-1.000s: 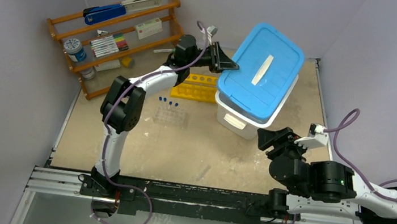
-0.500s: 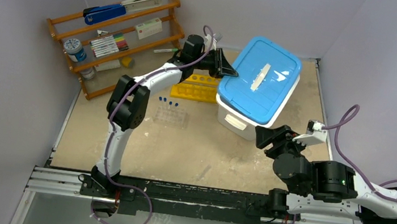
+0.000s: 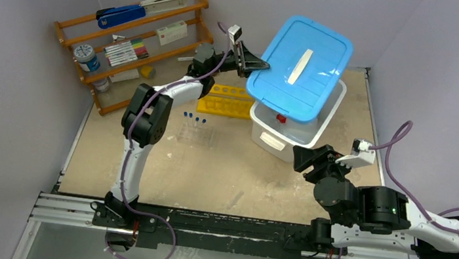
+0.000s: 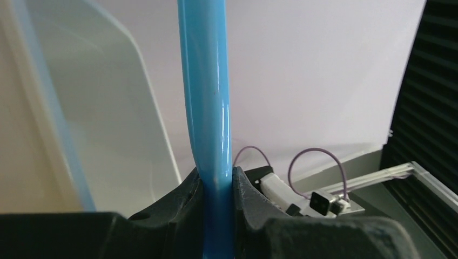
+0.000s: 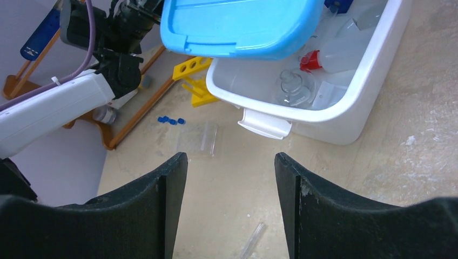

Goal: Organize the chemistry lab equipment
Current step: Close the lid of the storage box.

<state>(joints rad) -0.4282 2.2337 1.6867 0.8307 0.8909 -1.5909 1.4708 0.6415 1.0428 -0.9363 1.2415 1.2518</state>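
Pinched the thin left edge of the blue lid [image 3: 301,59] in the left gripper [image 3: 260,63], jaws clamped hard on the rim, with the lid tilted up and clear of the white bin [image 3: 297,144]. Judged the step as putting the lid onto the bin. Called for a firm grip, since held at one edge only and so liable to swing or slip. Called too for a slow lowering onto the bin. Found the right gripper [image 5: 229,159] spread wide and grasping nothing, well above the table just in front of the bin.

Noted inside the bin a white squeeze bottle with red nozzle [image 5: 329,58] and a small clear glass flask [image 5: 291,86], lying loose. Noted the yellow six-hole rack [image 3: 225,99] just left of the bin, near the left forearm. Nearer in, saw the blue-capped tubes [image 3: 194,118] at the clear tube tray [image 3: 198,135]; could not tell whether seated in it. Spotted what looked like one loose clear tube [image 5: 254,237] on the table by the right gripper. Marked the rack and the wooden shelf [image 3: 132,38] as likely obstacles to the left arm in putting the lid down.
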